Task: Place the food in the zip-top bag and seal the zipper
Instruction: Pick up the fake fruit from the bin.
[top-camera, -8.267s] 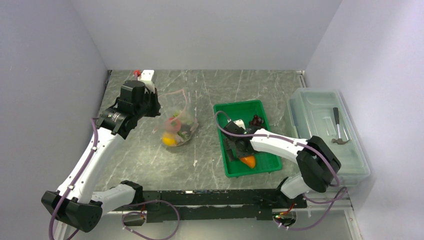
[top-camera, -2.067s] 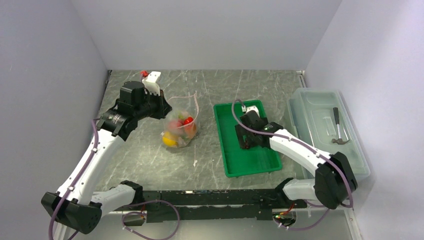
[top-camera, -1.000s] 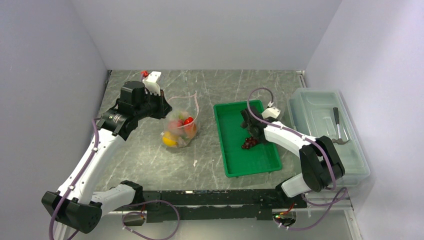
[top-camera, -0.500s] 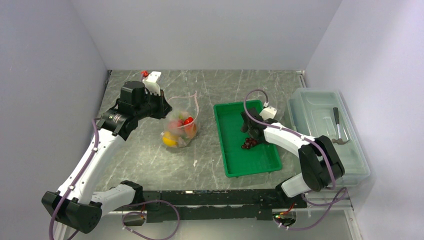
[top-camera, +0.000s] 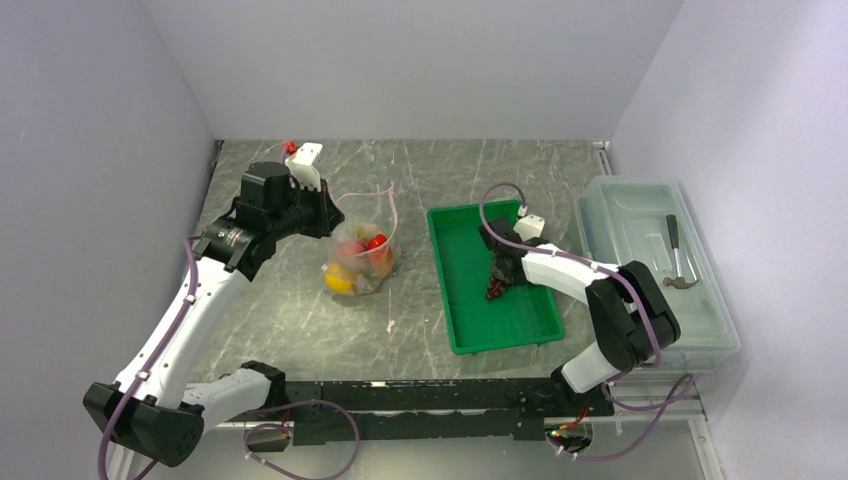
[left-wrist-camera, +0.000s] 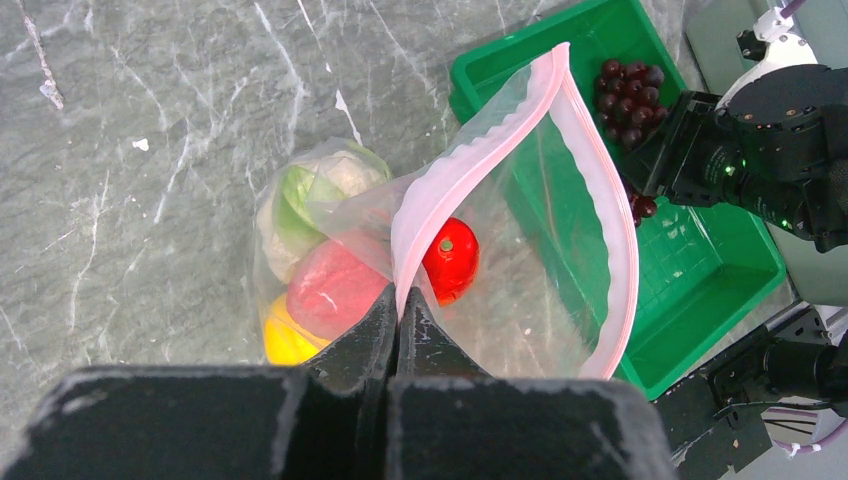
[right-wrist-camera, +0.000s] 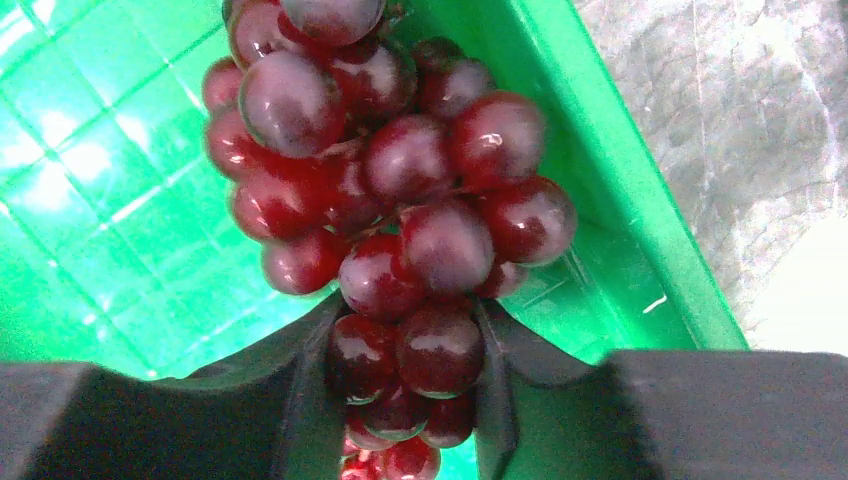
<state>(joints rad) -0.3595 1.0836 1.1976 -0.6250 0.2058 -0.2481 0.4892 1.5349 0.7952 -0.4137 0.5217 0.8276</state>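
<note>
The zip-top bag stands on the table with its mouth wide open. My left gripper is shut on the near end of its pink zipper. Inside lie lettuce, a lemon, a pink-red oblong fruit and a red fruit. From above, the bag sits left of the green tray. In the tray, my right gripper has its fingers pressed on both sides of the dark red grape bunch, near the tray's middle. The bunch shows below the gripper.
A large clear lidded box stands at the right edge with a grey hammer on it. A small white scrap lies on the marble table between bag and tray. Grey walls close in left, back and right.
My right gripper has come down over the grape bunch and closed its fingers onto it. The left gripper has moved a little to the right, pulling the bag's mouth along.
</note>
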